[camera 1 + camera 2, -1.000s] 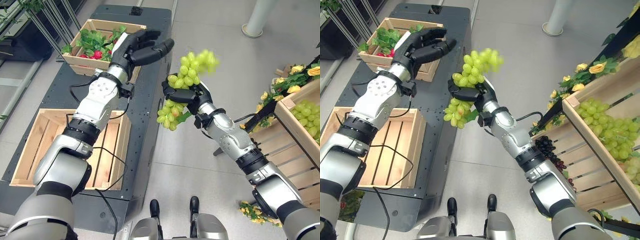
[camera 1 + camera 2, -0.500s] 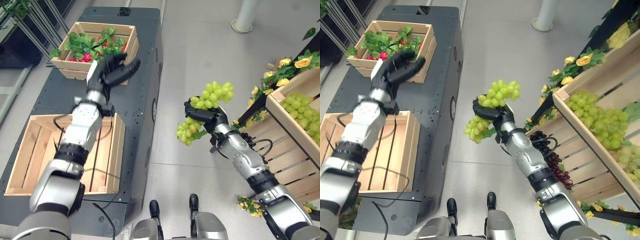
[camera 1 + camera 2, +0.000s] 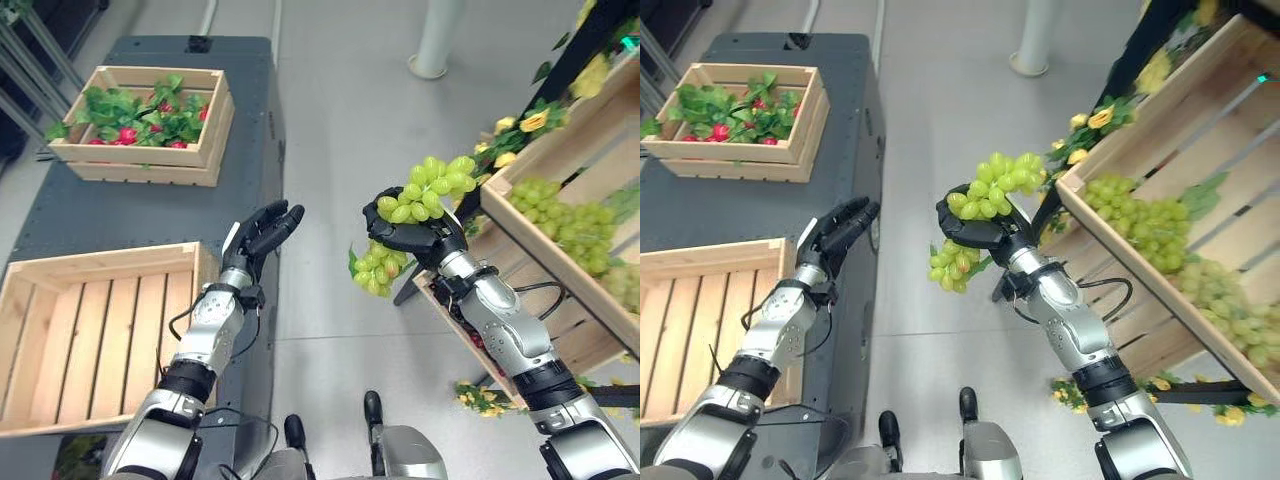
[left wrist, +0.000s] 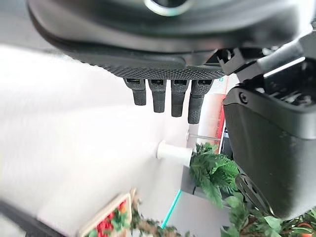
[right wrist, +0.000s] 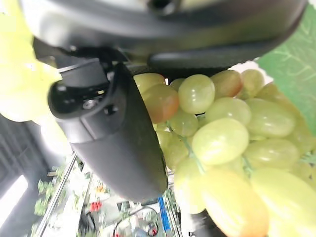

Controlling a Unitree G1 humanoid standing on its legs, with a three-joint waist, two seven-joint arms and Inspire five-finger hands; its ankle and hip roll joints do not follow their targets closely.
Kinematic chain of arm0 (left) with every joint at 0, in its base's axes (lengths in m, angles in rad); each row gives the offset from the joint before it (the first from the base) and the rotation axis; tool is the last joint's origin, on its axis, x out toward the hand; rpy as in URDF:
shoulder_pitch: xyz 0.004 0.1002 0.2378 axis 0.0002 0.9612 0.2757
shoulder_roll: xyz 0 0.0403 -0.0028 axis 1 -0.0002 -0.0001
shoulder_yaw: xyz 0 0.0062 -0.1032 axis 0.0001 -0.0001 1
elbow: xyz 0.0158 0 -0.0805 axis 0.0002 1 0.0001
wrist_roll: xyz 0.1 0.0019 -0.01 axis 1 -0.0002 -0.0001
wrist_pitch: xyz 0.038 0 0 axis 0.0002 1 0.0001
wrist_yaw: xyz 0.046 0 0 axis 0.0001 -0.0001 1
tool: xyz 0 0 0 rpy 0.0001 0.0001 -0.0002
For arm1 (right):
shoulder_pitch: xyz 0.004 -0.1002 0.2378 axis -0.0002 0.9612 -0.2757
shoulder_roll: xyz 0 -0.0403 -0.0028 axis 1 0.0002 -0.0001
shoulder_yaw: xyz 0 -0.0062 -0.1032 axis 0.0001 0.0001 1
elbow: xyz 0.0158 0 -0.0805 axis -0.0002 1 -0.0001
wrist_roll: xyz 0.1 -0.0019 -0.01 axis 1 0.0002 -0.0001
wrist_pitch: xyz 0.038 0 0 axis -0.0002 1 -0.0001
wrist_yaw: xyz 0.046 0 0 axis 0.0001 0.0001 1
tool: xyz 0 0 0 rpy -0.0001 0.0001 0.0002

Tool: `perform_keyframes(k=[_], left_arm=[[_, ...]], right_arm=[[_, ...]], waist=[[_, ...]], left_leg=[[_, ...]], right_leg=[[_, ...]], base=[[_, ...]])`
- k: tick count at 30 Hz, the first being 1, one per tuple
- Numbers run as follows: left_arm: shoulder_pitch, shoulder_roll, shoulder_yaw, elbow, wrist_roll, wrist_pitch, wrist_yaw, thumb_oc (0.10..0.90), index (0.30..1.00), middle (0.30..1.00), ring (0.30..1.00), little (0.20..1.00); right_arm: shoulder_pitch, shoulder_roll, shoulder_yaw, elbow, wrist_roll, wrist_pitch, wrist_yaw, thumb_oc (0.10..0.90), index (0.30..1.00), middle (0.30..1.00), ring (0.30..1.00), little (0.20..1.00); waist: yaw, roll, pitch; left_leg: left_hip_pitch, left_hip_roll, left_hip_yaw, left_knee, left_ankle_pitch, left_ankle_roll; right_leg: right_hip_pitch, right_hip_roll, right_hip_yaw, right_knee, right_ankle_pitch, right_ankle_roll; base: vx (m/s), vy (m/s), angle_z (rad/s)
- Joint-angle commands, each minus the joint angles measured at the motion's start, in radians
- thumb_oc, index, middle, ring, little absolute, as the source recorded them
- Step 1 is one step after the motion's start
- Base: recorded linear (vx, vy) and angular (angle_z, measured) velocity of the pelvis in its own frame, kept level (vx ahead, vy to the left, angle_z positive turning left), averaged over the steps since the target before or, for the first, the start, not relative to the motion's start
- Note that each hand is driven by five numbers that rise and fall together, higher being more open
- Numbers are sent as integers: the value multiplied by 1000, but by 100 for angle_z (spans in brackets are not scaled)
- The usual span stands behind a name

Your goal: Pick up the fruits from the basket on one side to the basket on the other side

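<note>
my right hand (image 3: 418,236) grips the green grape bunch (image 3: 412,205) in mid-air over the floor, just beside the slanted grape crate (image 3: 560,262). my left hand (image 3: 262,232) hangs slack-fingered beside the empty crate (image 3: 90,335) on the desk (image 3: 120,215).

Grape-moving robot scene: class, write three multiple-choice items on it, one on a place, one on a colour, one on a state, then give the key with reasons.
1. Where is the right hand?
A. over the floor between dark table and grape shelf crate
B. inside the empty crate
C. on the leafy crate

2. What colour is the held grape bunch?
A. purple
B. green
C. red

3. How is the left hand?
A. clutching grapes
B. open, holding nothing
C. gripping a crate

Key: A, floor shows beneath it; B, green grapes; B, fingers extended, nothing held.
</note>
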Motion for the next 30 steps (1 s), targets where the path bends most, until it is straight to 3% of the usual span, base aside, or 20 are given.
perform_keyframes(k=[1,11,19,28,30], left_arm=[[17,-62,-14,71,27,-130,-7,800,900,900,900,900],[65,-134,-50,110,22,-135,5,800,900,900,900,900],[96,-132,-51,150,8,-103,13,800,900,900,900,900],[106,-128,-58,197,58,-124,-2,800,900,900,900,900],[107,-126,-75,209,87,-135,-4,800,900,900,900,900]], right_arm=[[29,-67,-101,-96,59,-35,93,400,300,300,300,300],[73,-141,-186,-180,116,-2,163,400,300,300,300,300],[105,-204,-270,-317,165,-18,217,400,300,300,300,300],[164,-278,-363,-394,197,8,216,400,300,300,300,300],[170,-299,-377,-384,196,13,229,400,300,300,300,300]], waist=[[-20,61,-243],[-64,47,-233],[-105,47,-230],[-158,43,-228],[-174,47,-227]], left_leg=[[-4,-15,0,3,-88,17],[13,-11,56,3,-99,22],[21,-13,102,3,-106,23],[30,-18,143,3,-115,28],[43,-22,143,3,-137,31]], right_leg=[[21,1,-12,1,-44,-1],[13,12,53,1,-30,2],[1,14,96,1,-17,11],[-13,26,153,1,-5,19],[-6,26,161,1,-17,29]], base=[[15,45,-22],[18,34,-16],[10,46,-14],[-3,55,-13],[65,97,-13]])
